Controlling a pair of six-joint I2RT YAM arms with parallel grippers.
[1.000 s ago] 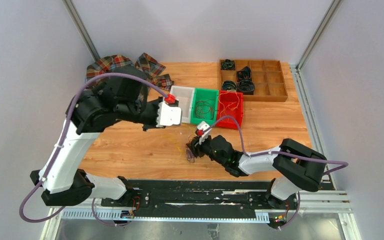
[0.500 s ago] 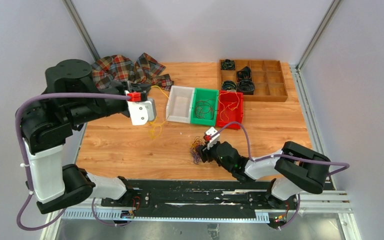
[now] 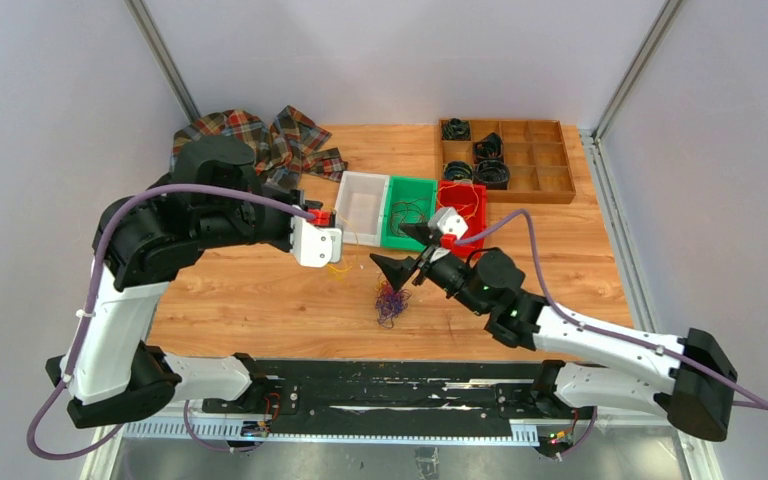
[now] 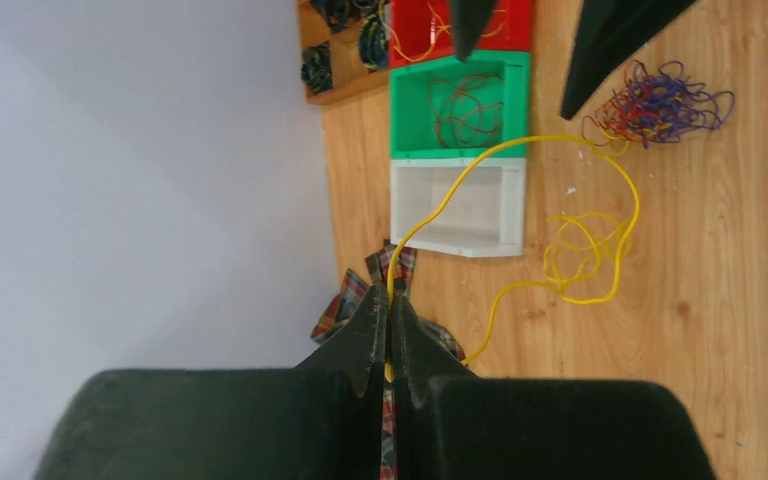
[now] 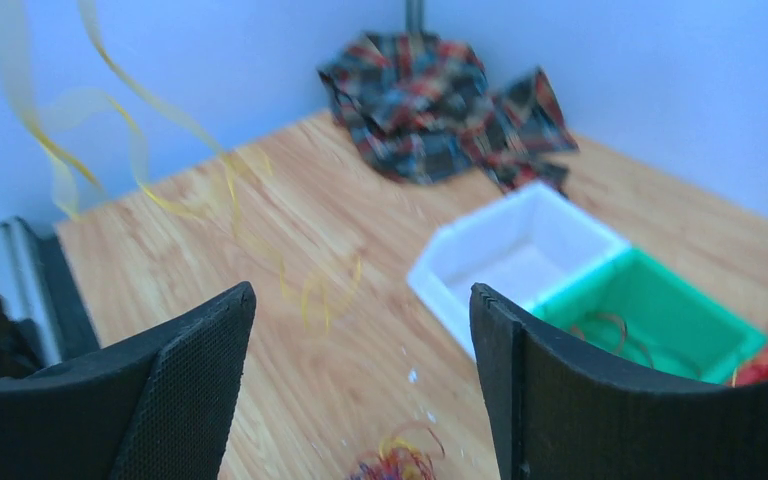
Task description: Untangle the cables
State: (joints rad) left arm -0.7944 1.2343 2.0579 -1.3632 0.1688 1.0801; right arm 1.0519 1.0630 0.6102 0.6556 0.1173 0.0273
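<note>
A small tangle of purple, red and yellow-orange cables [image 3: 390, 298] lies on the wooden table; it also shows in the left wrist view [image 4: 660, 100] and at the bottom edge of the right wrist view [image 5: 400, 465]. My left gripper [image 3: 320, 255] [image 4: 390, 302] is shut on one yellow cable [image 4: 570, 250], which loops down to the table, free of the tangle. My right gripper [image 3: 405, 250] [image 5: 362, 292] is open and empty, raised above and behind the tangle.
White bin [image 3: 360, 208], green bin [image 3: 408, 212] with dark cables and red bin [image 3: 460, 215] with yellow cables stand behind the tangle. A wooden compartment tray [image 3: 530, 190] with black coils is back right. A plaid cloth [image 3: 250, 135] lies back left.
My right gripper let go of the tangle, opened and rose toward the bins. My left arm swung back toward the middle with the yellow cable, now pulled out of the tangle.
</note>
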